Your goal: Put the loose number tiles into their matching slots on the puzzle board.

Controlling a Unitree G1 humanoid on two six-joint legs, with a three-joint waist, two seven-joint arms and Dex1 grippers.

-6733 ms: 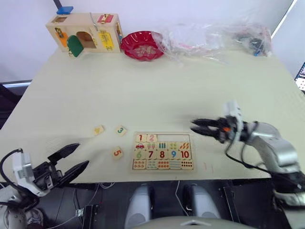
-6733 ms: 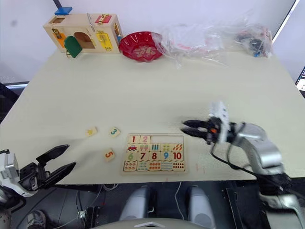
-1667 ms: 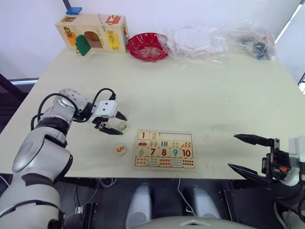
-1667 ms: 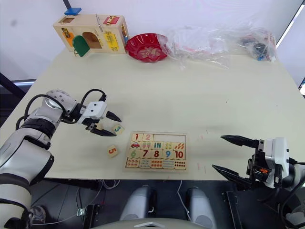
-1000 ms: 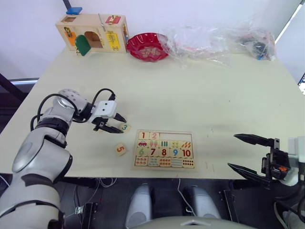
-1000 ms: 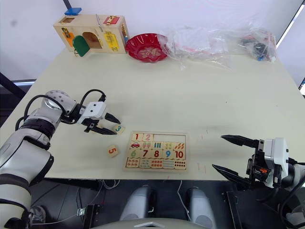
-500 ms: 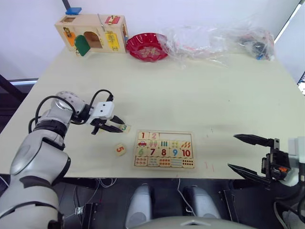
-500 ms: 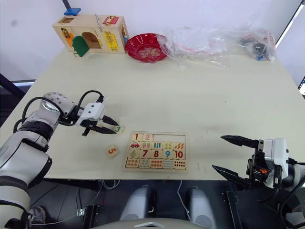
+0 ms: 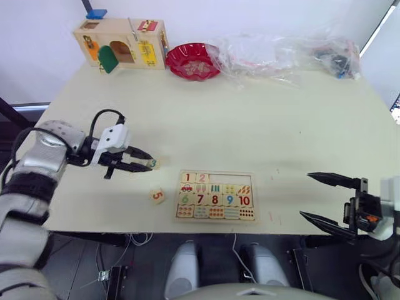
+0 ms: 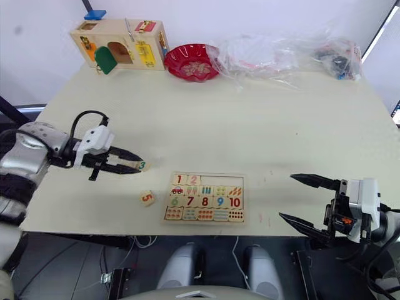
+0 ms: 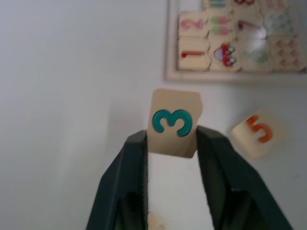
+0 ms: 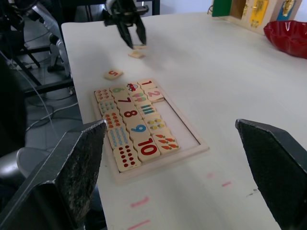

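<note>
Left gripper (image 9: 149,166) pinches the green 3 tile (image 11: 172,122) between both black fingers, held just off the table (image 9: 250,119), at about 9 o'clock from the puzzle board (image 9: 215,196). Red 5 tile (image 9: 157,195) lies flat on the table, near the board's 9 o'clock side, apart from the gripper. Tiles 1 and 2 sit in the board's top row at the 10 o'clock corner; three empty slots (image 10: 225,180) beside them. Right gripper (image 10: 300,200) hangs at the board's 3 o'clock, fingers spread wide, holding nothing.
</note>
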